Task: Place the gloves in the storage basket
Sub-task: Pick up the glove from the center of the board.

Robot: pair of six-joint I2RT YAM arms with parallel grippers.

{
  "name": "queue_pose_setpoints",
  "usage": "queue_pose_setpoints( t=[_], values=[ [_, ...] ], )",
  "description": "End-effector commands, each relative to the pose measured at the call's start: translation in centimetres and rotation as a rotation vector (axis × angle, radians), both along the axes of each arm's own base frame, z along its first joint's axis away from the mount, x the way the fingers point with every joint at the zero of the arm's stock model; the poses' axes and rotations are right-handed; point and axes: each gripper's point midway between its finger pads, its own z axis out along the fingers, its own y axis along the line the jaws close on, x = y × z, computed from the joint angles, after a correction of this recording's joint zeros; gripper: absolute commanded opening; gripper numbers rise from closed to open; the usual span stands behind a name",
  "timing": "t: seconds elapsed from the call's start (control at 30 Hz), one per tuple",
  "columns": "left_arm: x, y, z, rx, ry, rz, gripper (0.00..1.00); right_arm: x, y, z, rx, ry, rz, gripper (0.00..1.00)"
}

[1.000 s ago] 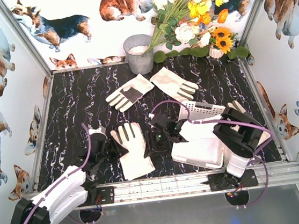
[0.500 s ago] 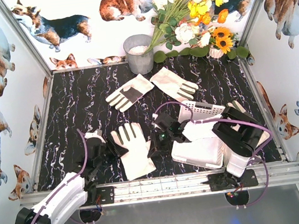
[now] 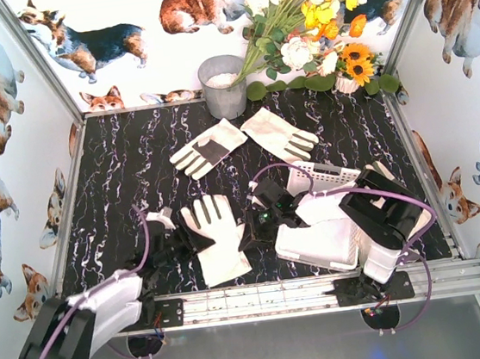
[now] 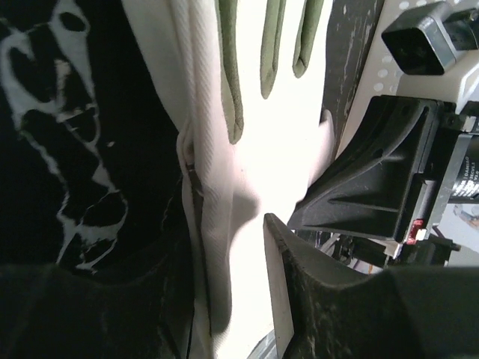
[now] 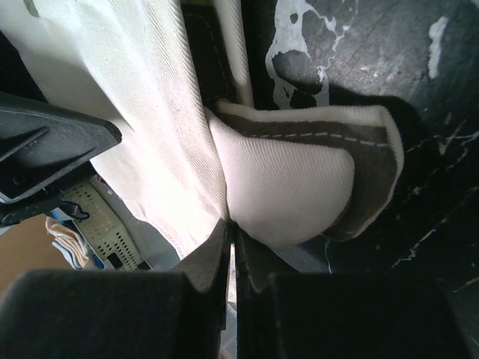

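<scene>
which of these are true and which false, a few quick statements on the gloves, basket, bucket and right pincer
1. The patched glove and the plain white glove lie near the grey bucket. True.
2. The near glove is inside the storage basket. False: it lies on the table, left of the basket.
3. The right pincer is shut on the near glove. True.
4. The grey bucket lies tipped over. False: it stands upright.
</scene>
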Motion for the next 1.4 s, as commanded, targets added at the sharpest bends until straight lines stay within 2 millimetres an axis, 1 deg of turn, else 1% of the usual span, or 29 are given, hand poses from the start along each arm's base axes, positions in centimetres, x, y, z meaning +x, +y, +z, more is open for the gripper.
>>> queue_pose_setpoints(
  t=[0.0, 0.1, 0.23, 0.33, 0.4, 0.43, 0.5, 0.57, 0.67, 0.7, 0.8, 0.83, 0.9, 0.97, 1.03, 1.1, 1.3, 1.37],
  values=[
    [1.2, -2.1, 2.8, -0.083, -0.088, -0.096, 0.33, 0.8, 0.8, 0.1, 0.026, -0.019, 0.001, 0.0],
    [1.7, -2.7, 3.3, -0.108, -0.107, -0.101, 0.33, 1.0, 1.0, 0.4, 0.031, -0.024, 0.0, 0.0],
    [2.0, -3.1, 3.5, -0.119, -0.112, -0.119, 0.27, 1.0, 1.1, 0.9, 0.038, -0.03, 0.006, 0.0],
    [2.3, -3.2, 3.9, -0.124, -0.127, -0.114, 0.16, 1.0, 1.0, 0.9, 0.033, -0.031, 0.014, 0.0],
    [2.4, -3.0, 3.9, -0.106, -0.12, -0.106, 0.05, 0.9, 1.0, 0.8, 0.029, -0.032, 0.015, 0.0],
    [2.5, -2.9, 4.0, -0.091, -0.126, -0.105, 0.0, 0.9, 0.9, 0.8, 0.027, -0.03, 0.015, 0.0],
    [2.6, -2.3, 3.8, -0.035, -0.115, -0.09, 0.0, 0.9, 1.0, 1.1, 0.031, -0.025, 0.019, 0.0],
    [2.6, -1.2, 3.4, 0.046, -0.098, -0.062, 0.0, 1.0, 1.1, 1.8, 0.038, -0.035, 0.021, 0.0],
    [2.7, 0.2, 4.6, 0.114, -0.117, -0.014, 0.0, 1.3, 0.9, 3.3, 0.048, -0.084, 0.027, 0.0],
    [2.6, 0.5, 5.1, 0.118, -0.126, 0.002, 0.0, 1.4, 0.9, 4.0, 0.055, -0.104, 0.034, 0.05],
    [2.6, 0.9, 6.8, 0.099, -0.157, 0.034, 0.0, 1.4, 0.5, 6.5, 0.073, -0.171, 0.046, 0.38],
    [2.6, 0.9, 7.5, 0.09, -0.167, 0.036, 0.0, 1.4, 0.3, 7.3, 0.078, -0.195, 0.052, 0.47],
    [2.7, 0.7, 8.9, 0.078, -0.186, 0.036, 0.0, 1.3, -0.5, 9.0, 0.072, -0.239, 0.065, 0.61],
    [2.8, 0.3, 10.4, 0.057, -0.204, 0.023, 0.0, 1.5, -1.4, 10.7, 0.07, -0.293, 0.067, 0.73],
    [2.9, -0.2, 12.2, 0.032, -0.232, -0.005, 0.0, 1.9, -2.4, 12.0, 0.085, -0.326, 0.057, 0.79],
    [2.8, -1.0, 14.2, 0.006, -0.267, -0.056, 0.0, 2.2, -3.1, 13.6, 0.129, -0.354, 0.054, 0.84],
    [2.3, -3.0, 19.7, -0.02, -0.367, -0.236, 0.0, 3.6, -5.7, 19.5, 0.269, -0.467, 0.009, 0.96],
    [2.0, -3.6, 21.5, -0.047, -0.406, -0.287, 0.0, 4.1, -6.9, 21.9, 0.319, -0.536, -0.024, 1.0]
  ],
)
